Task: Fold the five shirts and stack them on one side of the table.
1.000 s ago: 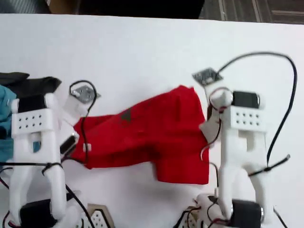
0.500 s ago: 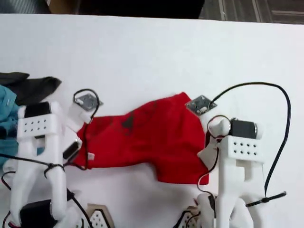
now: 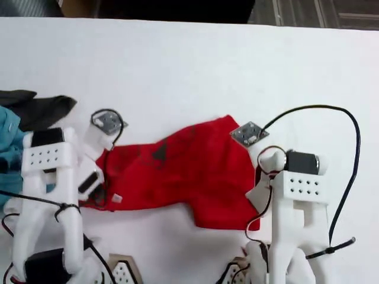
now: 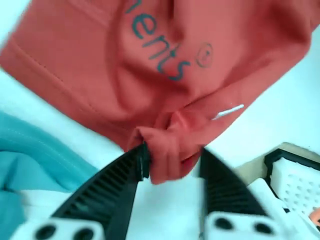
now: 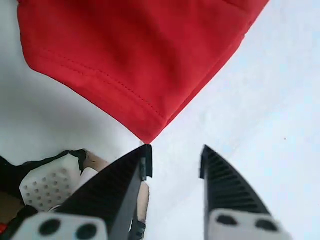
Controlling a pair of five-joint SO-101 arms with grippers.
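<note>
The red shirt (image 3: 183, 171) lies crumpled across the middle of the white table, with dark print on its left part. My left gripper (image 4: 172, 155) is shut on a bunched fold of the red shirt (image 4: 165, 60) at its left end (image 3: 98, 192). My right gripper (image 5: 175, 155) stands open just above the table. The red shirt's hemmed corner (image 5: 147, 132) lies just ahead of its fingertips, with nothing between them. In the high view the right arm (image 3: 296, 189) stands by the shirt's right edge.
A teal shirt (image 3: 9, 148) and a black shirt (image 3: 41, 109) lie heaped at the table's left edge; the teal shirt (image 4: 30, 160) sits close beside my left gripper. White perforated base plates (image 4: 300, 185) (image 5: 50, 185) stand at the front edge. A black cable (image 3: 349, 148) loops right of the right arm.
Both arms have drawn back toward the front edge. The red shirt came with them and now lies lower and flatter. The right arm's wrist dropped from the shirt's far right corner.
</note>
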